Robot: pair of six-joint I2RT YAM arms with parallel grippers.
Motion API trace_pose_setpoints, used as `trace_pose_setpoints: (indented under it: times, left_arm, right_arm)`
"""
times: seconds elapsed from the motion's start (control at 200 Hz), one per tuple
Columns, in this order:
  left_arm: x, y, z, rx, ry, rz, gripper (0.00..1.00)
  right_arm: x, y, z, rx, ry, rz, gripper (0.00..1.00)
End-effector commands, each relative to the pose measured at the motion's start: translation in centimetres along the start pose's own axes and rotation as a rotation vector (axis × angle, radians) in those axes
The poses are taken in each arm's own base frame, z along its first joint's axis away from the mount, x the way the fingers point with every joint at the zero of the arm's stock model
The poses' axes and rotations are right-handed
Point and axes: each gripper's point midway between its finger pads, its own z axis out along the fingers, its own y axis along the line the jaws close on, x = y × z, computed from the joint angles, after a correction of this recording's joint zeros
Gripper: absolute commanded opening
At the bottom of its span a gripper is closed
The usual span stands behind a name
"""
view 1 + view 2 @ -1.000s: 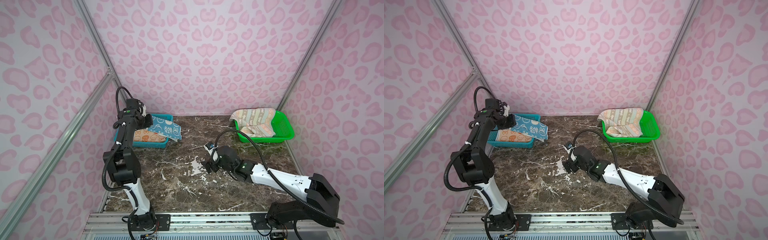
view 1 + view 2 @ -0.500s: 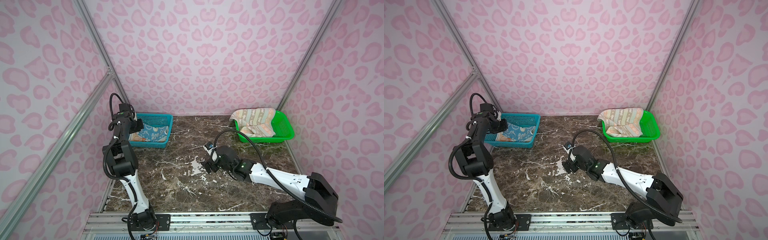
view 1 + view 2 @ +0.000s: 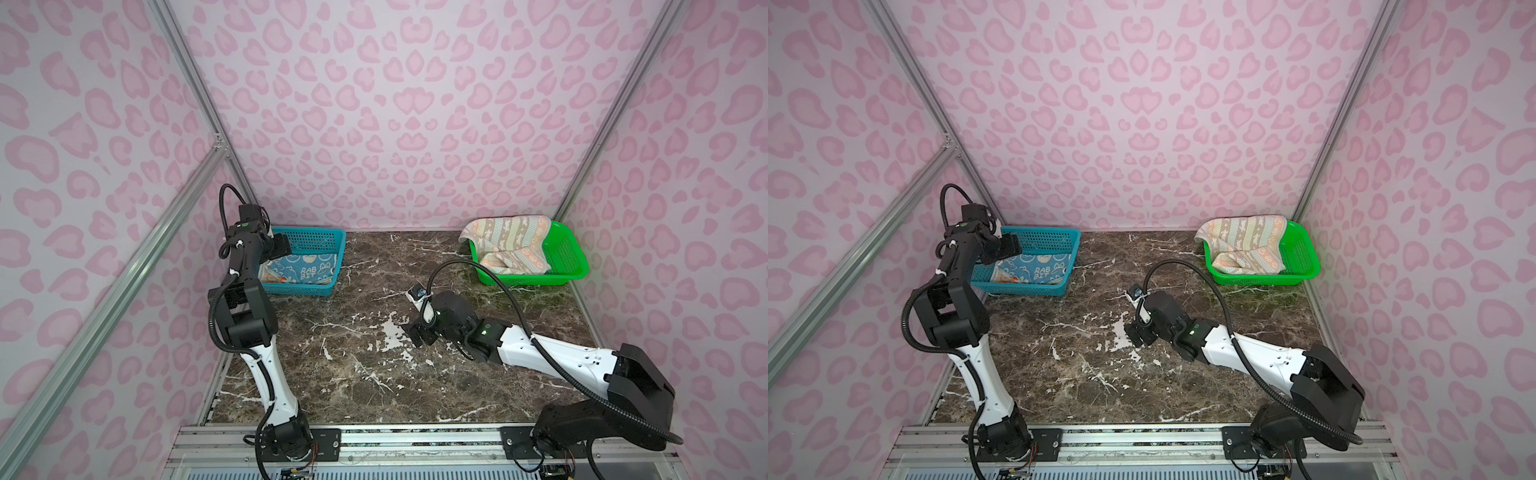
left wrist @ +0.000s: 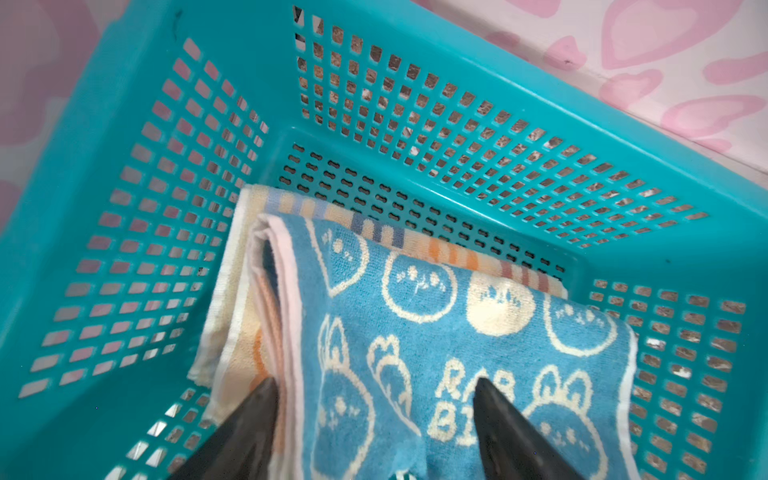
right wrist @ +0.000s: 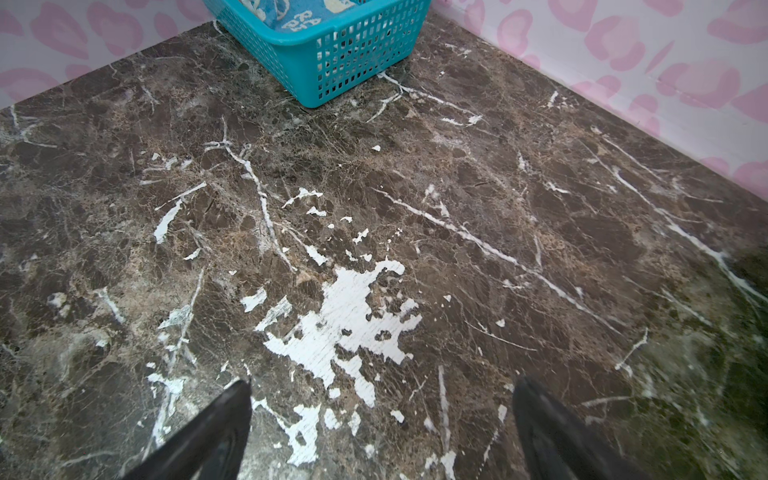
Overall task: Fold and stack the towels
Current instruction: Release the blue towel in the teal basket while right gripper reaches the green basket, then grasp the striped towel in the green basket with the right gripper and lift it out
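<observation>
My left gripper (image 4: 374,380) hangs spread over the folded blue towel (image 4: 457,332). It lies on the orange towel (image 4: 241,316) in the blue basket (image 4: 124,124), long axis along the basket's length. My right gripper (image 5: 382,386) is spread above the table (image 5: 498,208). The striped towel (image 3: 507,245) slumps in the green basket (image 3: 569,257).
</observation>
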Motion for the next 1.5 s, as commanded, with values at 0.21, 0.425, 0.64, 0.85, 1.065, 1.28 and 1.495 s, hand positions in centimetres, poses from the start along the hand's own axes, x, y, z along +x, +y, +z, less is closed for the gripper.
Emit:
trace_pose_setpoints:
  times: [0.21, 0.425, 0.64, 0.85, 1.065, 1.28, 1.495]
  left_arm:
    - [-3.1, 0.1, -8.5, -0.054, -0.209, 0.002, 0.77]
    - [-2.3, -0.3, -10.8, -0.035, -0.248, 0.001, 0.77]
    - [0.2, -3.5, -13.6, 0.11, -0.309, 0.059, 0.76]
    - [4.0, -7.5, -15.6, 0.202, -0.312, 0.147, 0.75]
    - [8.7, -11.3, -16.5, 0.312, -0.303, 0.181, 0.75]
    - [14.0, -14.6, -16.9, 0.405, -0.281, 0.217, 0.75]
    - [19.2, -16.8, -17.1, 0.479, -0.274, 0.236, 0.76]
  right_arm:
    - [-0.5, 0.3, 0.2, -0.016, -0.022, 0.002, 0.99]
    - [-0.8, 0.3, -0.1, -0.014, -0.037, 0.008, 0.99]
    - [-2.0, -0.9, -1.0, 0.012, -0.055, 0.068, 0.99]
    - [-3.1, -5.0, -2.4, 0.135, -0.048, 0.179, 0.96]
    - [-2.0, -14.5, -4.7, 0.357, 0.033, 0.335, 0.91]
    - [0.5, -25.2, -7.9, 0.606, 0.043, 0.538, 0.89]
    - [3.5, -32.5, -7.2, 0.708, 0.094, 0.702, 0.86]
